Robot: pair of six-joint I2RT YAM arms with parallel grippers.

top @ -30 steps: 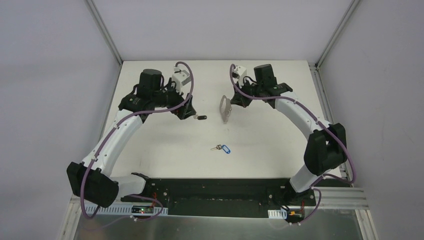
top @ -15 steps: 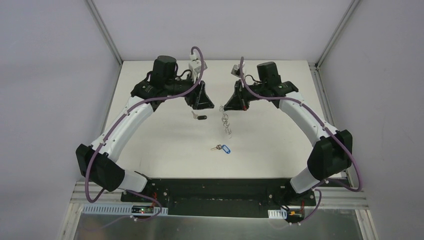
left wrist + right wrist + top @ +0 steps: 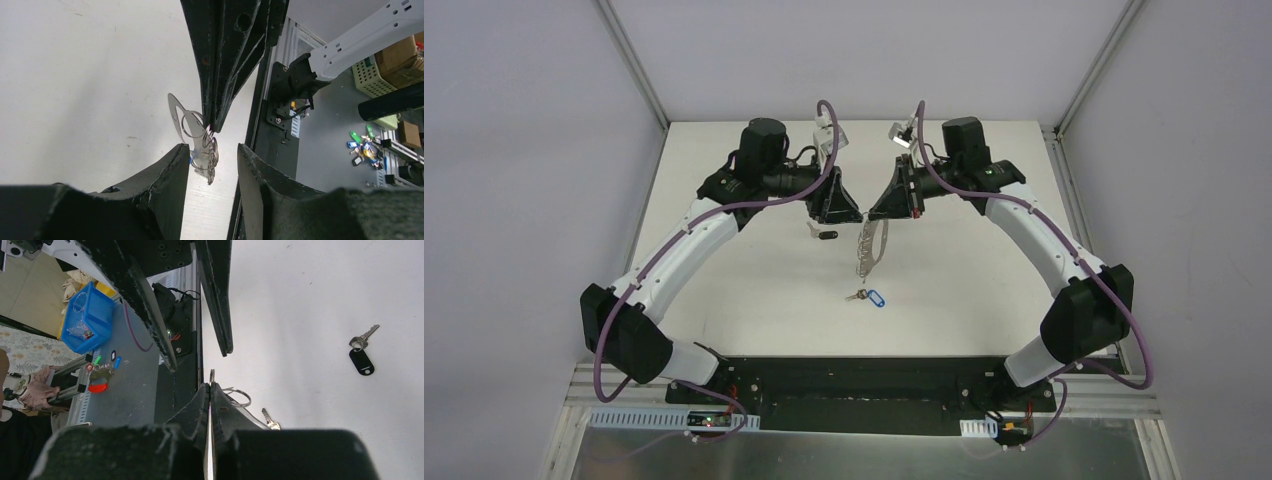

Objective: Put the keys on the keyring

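The keyring [image 3: 867,250] hangs over the middle of the table with its small rings dangling; my right gripper [image 3: 886,206] is shut on its top edge. In the right wrist view a thin ring [image 3: 212,375] pokes out of the closed fingertips. My left gripper [image 3: 846,207] faces it tip to tip and stands open. In the left wrist view the dangling rings [image 3: 196,131] sit just beyond my left fingers [image 3: 175,165], untouched. The key with the black head [image 3: 825,236] lies on the table under the left gripper. The key with the blue tag [image 3: 871,298] lies nearer the front.
The black base rail [image 3: 854,380] runs along the table's near edge. Off the table stand a blue bin [image 3: 82,315] and a heap of coloured key tags [image 3: 362,147]. Grey walls close in the back and sides.
Both arms swung in toward the table's middle until their tips nearly meet. The keyring now hangs higher from the right gripper. The left jaws have narrowed.
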